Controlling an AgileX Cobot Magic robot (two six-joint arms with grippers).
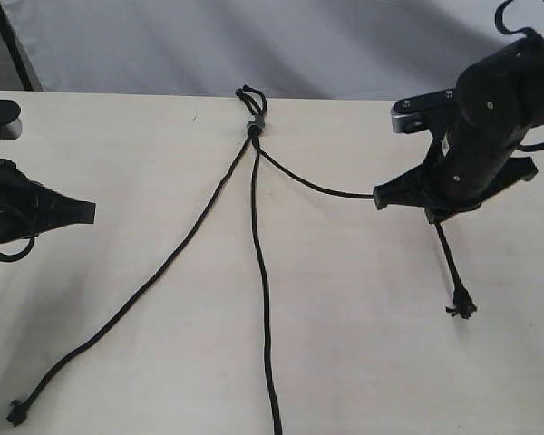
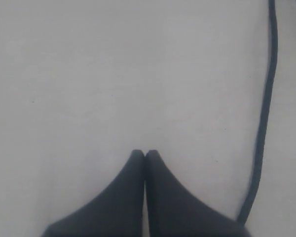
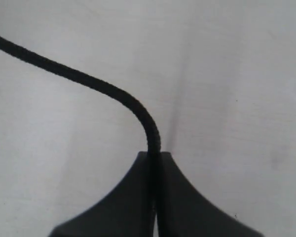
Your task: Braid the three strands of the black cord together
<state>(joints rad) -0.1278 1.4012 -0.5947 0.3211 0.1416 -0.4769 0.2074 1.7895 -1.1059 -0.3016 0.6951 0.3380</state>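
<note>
Gripping right strand [image 1: 319,189] firmly in right claw [image 1: 378,197] — left claw [image 1: 91,211] resting clenched, empty. Advising crossing over middle strand [image 1: 261,272] while keeping tension toward clip [image 1: 254,124].

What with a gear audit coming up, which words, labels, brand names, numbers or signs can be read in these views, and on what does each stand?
None: no readable text in any of the three views.
The black cord, its grey clip, the table, the left pincer and the right pincer show no print, label, number or sign.
</note>
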